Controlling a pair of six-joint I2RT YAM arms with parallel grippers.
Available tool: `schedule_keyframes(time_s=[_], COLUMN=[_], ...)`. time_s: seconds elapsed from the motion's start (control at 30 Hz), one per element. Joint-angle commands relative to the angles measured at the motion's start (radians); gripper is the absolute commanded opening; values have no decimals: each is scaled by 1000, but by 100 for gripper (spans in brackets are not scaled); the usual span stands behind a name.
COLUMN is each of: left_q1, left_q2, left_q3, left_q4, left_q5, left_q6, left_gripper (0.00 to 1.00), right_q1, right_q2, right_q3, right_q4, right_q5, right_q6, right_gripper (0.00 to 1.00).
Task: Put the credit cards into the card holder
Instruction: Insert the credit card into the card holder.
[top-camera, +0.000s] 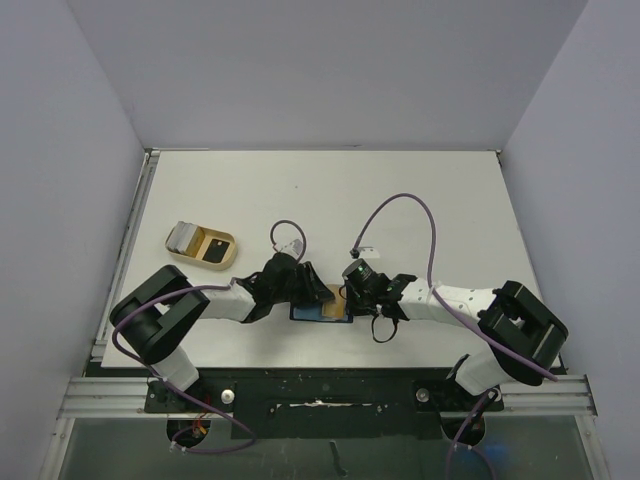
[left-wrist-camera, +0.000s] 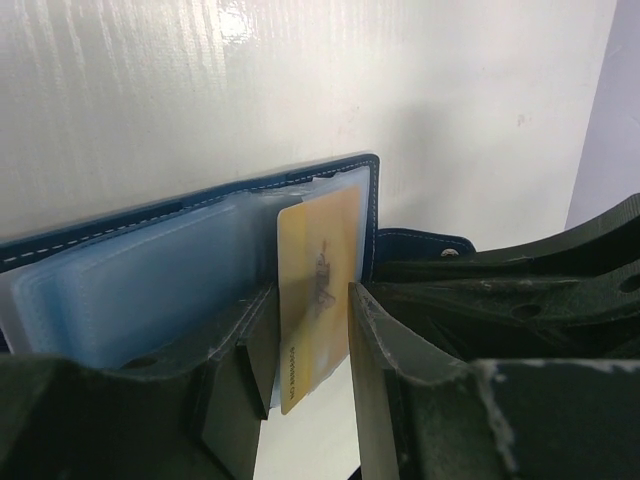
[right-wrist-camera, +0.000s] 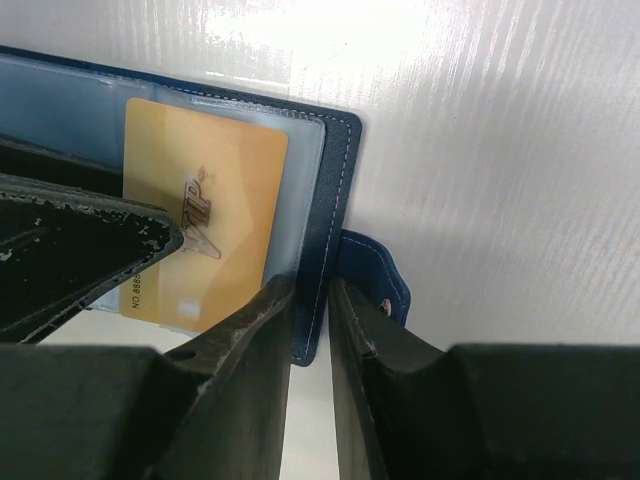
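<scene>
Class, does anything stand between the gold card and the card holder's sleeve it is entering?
Nothing visible does: the gold card is already partly under the clear sleeve of the card holder, with no object across it.

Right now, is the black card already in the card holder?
No: the black card lies in the beige tray at the table's left, apart from the open card holder.

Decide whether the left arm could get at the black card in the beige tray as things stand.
Probably yes: the black card lies uncovered in the tray on that arm's side, but the left gripper seemingly holds the gold card.
</scene>
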Motion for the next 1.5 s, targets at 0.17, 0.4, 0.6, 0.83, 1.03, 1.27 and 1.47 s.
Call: schedule_keyframes(time_s=[0.17,0.4,0.6,0.83,1.03,1.27,1.47], left_q1=[-7,-8,-9,-19,-43,-72,-75], left_q2=[-71,-75,-77,-58,-22,36,24], left_q3=[76,76,88,107,132,181,170], left_q4=[-189,-201,-202,-185,-180,-176,-172], left_q5=[-122,-122,-117,-112,-126,-145,-162], left_q6=[107,115,121,120,118,123,107], left_gripper=[32,32,33,33,32,32,32], right_q1=[3,1,1,1,7,10,10], right_q2=[-73,-65,-39,8,30,2,-28], right_q3=[35,33,20,17,0,-13,-21], right_q4=[-1,0,54,69,91,104,87], right_q5=[55,59,26,17,22,21,39], right_q6=[-4,-3,-9,2,17,29,33], right_gripper=[22,22,21,21,20,20,19])
